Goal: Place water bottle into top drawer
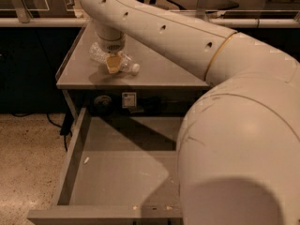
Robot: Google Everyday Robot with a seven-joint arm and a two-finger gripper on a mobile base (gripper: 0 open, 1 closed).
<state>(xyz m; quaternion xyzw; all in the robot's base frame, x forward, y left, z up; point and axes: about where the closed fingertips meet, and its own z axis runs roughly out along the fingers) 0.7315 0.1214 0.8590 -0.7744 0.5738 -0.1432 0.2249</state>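
Observation:
The water bottle (129, 67) lies on its side on the grey tabletop (164, 71), its white cap pointing right and its clear crinkly body partly hidden under my arm. My gripper (113, 63) points down at a slant over the bottle's middle and covers the label band. The top drawer (70, 165) is pulled out wide below the tabletop, toward the camera, and its flat grey bottom is bare apart from a small white speck (86, 160). My large white arm (225, 125) fills the right of the view and hides the drawer's right side.
A speckled floor (28, 163) lies to the left of the drawer. A dark cable (60, 128) hangs by the table's left leg. Desks and rails stand behind the table.

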